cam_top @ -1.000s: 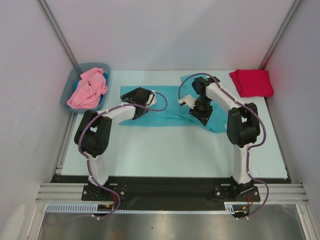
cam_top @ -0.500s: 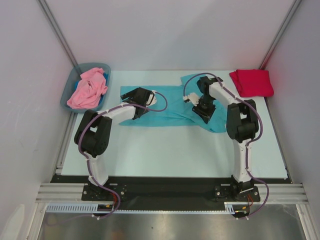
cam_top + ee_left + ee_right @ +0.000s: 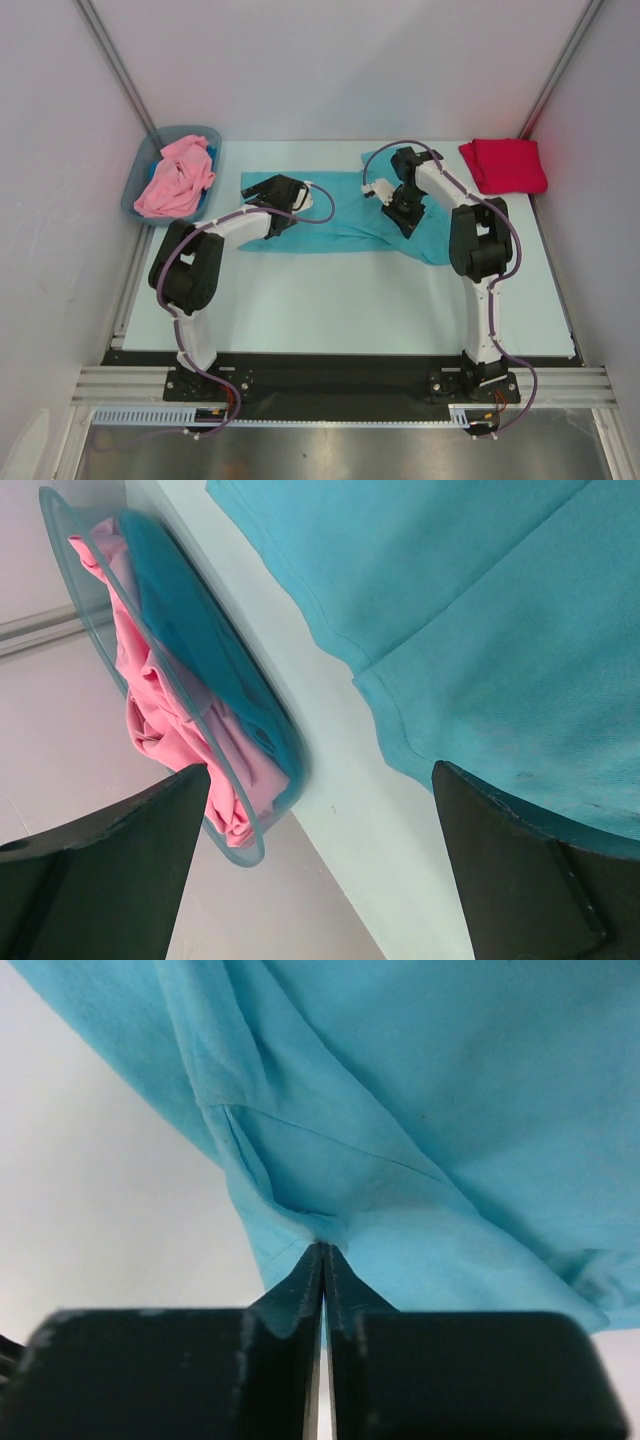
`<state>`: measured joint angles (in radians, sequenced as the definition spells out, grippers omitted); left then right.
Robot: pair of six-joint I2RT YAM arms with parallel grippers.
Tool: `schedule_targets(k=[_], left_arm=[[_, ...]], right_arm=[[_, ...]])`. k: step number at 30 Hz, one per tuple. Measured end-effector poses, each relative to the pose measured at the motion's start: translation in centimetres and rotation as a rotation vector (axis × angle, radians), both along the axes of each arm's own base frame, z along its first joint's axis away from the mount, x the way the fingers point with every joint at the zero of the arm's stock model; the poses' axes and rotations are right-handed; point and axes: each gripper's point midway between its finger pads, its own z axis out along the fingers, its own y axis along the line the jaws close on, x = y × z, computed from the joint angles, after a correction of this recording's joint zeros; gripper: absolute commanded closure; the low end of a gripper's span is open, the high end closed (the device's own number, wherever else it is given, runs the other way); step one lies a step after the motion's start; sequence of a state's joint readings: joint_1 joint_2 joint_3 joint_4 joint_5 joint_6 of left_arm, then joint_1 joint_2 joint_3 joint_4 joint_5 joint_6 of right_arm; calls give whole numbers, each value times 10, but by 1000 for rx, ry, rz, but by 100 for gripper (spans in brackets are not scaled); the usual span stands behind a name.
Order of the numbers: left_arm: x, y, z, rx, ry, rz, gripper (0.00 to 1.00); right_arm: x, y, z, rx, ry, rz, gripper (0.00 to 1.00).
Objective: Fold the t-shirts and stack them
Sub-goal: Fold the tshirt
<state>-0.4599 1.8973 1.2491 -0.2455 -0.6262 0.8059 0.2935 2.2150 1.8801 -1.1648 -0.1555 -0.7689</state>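
A teal t-shirt [image 3: 335,215] lies spread across the middle of the table. My right gripper [image 3: 408,222] is shut on a pinched fold of the teal t-shirt [image 3: 450,1110] near its right end, and the cloth bunches at the right gripper's [image 3: 323,1248] tips. My left gripper [image 3: 262,192] hovers open over the shirt's left end. In the left wrist view the left gripper's [image 3: 320,780] jaws stand wide apart with nothing between them, above the edge of the teal t-shirt [image 3: 480,610]. A red t-shirt [image 3: 503,165] lies folded at the far right. A pink t-shirt [image 3: 175,178] is crumpled in the bin.
The grey-blue plastic bin [image 3: 190,133] sits at the far left corner, with its rim [image 3: 60,540] close to my left gripper. Grey walls enclose the table on three sides. Both arm bases stand at the near edge.
My right gripper has shut on the teal t-shirt and shifted a little toward the far side. The left arm has not moved.
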Motion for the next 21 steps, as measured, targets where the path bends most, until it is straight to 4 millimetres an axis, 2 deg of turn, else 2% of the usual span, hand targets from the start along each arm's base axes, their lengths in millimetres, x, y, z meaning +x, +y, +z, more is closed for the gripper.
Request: schedule_targets(k=[11, 17, 20, 21], left_arm=[[1, 0, 0, 5, 1, -5, 0], [1, 0, 1, 3, -2, -5, 0], [1, 0, 1, 3, -2, -5, 0], [1, 0, 1, 3, -2, -5, 0]], right_arm=[[0, 3, 7, 10, 4, 5, 100], [17, 13, 28, 32, -69, 15, 100], [24, 15, 37, 37, -99, 16, 44], [24, 15, 37, 35, -97, 12, 39]])
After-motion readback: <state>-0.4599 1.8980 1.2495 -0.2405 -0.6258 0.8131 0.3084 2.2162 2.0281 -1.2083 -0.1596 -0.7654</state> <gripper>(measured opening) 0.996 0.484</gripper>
